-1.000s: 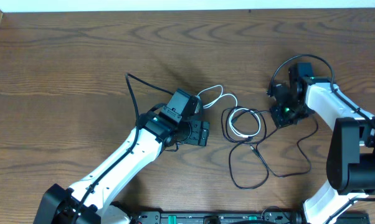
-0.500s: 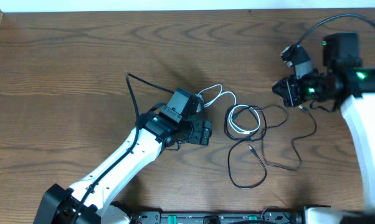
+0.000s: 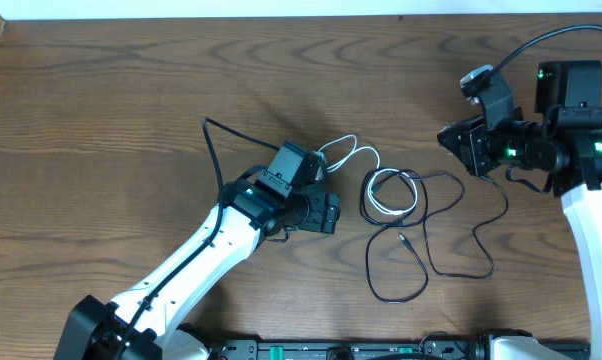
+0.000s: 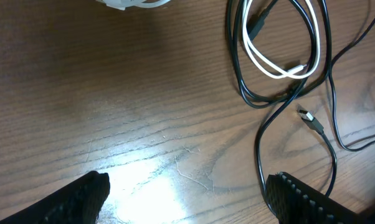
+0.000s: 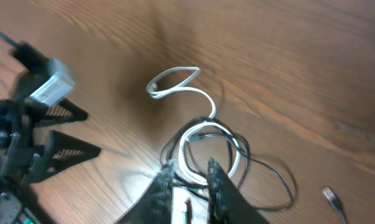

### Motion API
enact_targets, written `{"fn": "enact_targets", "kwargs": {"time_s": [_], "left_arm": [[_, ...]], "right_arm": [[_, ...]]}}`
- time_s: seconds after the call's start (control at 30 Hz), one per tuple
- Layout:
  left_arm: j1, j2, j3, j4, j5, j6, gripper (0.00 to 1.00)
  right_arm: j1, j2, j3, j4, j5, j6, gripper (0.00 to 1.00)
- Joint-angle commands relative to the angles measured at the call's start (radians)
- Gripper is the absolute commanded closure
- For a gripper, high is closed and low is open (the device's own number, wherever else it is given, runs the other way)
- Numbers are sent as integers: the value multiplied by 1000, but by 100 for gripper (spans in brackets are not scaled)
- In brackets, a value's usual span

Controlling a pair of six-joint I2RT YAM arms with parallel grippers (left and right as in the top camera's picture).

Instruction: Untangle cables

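A white cable (image 3: 383,203) lies mid-table, one end looping out toward my left gripper, the rest coiled inside black cable loops (image 3: 417,272). My left gripper (image 3: 324,212) is open and empty just left of the coil; in the left wrist view its fingers (image 4: 190,199) spread wide over bare wood, with the white cable (image 4: 281,70), black cable (image 4: 260,146) and a small plug (image 4: 309,118) ahead. My right gripper (image 3: 459,143) is raised at the right. In the right wrist view its fingers (image 5: 189,171) pinch close together above the coil (image 5: 203,138).
The brown wooden table (image 3: 101,110) fills all views. A thick black robot wire (image 3: 213,150) runs by the left arm. A loose plug (image 5: 331,196) lies on the wood at the right wrist view's lower right. The table's far edge (image 3: 281,17) runs along the top.
My right arm has risen and moved back from the coil; the black loops have shifted. The left arm has not moved.
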Motion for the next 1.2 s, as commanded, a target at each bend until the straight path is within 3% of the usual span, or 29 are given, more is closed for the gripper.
{"fn": "enact_targets", "kwargs": {"time_s": [0.0, 0.1, 0.2, 0.37, 0.7, 1.03, 1.1, 1.17], "left_arm": [[2, -5, -2, 0, 12, -10, 15], [2, -5, -2, -4, 12, -10, 15], [2, -5, -2, -4, 12, -10, 15], [2, -5, -2, -4, 12, -10, 15], [2, -5, -2, -4, 12, -10, 15], [2, -5, -2, -4, 12, -10, 15], [2, -5, -2, -4, 12, -10, 15], [2, -5, -2, -3, 12, -10, 15]], "right_arm": [[-23, 49, -30, -5, 51, -53, 75], [-71, 111, -39, -10, 51, -53, 65], [-108, 187, -39, -21, 44, -54, 46], [-119, 311, -39, -31, 45, -98, 40], [-119, 526, -39, 23, 232, -151, 40], [-117, 678, -39, 26, 148, -237, 39], [-117, 700, -40, 18, 143, -237, 45], [-117, 718, -40, -3, 126, -237, 60]]}}
